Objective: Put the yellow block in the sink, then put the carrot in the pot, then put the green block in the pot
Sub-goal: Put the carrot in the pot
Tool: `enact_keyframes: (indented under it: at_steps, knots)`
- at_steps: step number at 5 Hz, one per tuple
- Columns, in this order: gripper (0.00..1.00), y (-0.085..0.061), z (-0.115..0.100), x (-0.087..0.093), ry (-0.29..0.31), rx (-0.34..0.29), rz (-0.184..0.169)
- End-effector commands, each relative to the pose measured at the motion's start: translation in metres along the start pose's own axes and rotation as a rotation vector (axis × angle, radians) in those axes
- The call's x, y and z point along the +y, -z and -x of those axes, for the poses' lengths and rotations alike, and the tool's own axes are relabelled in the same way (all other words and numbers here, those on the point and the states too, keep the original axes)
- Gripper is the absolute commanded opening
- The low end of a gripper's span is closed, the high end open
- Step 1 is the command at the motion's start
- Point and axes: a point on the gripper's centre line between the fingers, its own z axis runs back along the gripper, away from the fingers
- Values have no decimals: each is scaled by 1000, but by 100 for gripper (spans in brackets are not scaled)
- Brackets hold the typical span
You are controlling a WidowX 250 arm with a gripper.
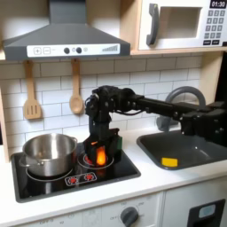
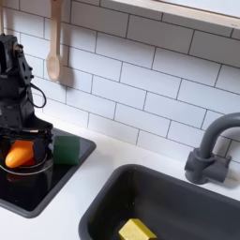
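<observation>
Open gripper surrounds carrot (image 1: 101, 155) on stove burner, right of pot (image 1: 49, 152).

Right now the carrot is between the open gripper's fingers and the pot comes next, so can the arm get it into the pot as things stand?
Probably yes. The open gripper surrounds the carrot on the stove beside the pot, whose top is open with nothing between them.

I am looking at a toy kitchen set against a wall of white subway tiles (image 1: 62, 78) with grey grout. A grey range hood (image 1: 64, 37) hangs above a black stovetop (image 1: 53, 177) with red burner rings, set into a pale countertop (image 1: 168, 182). Two wooden utensils (image 1: 32, 93) hang on the tiles below the hood. A white microwave (image 1: 184, 24) sits high at the first exterior view's right. White cabinet fronts with a round knob (image 1: 130, 215) run below. The light is soft and even.
</observation>
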Motion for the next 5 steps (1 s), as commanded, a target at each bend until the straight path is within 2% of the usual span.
enact_keyframes:
  at_steps: [1, 3, 5]
  knots:
    - [100, -5, -9, -1, -5, -19, 3]
    - [100, -6, -22, -1, -18, -26, 6]
    - [100, 0, -19, 2, -24, -8, 10]
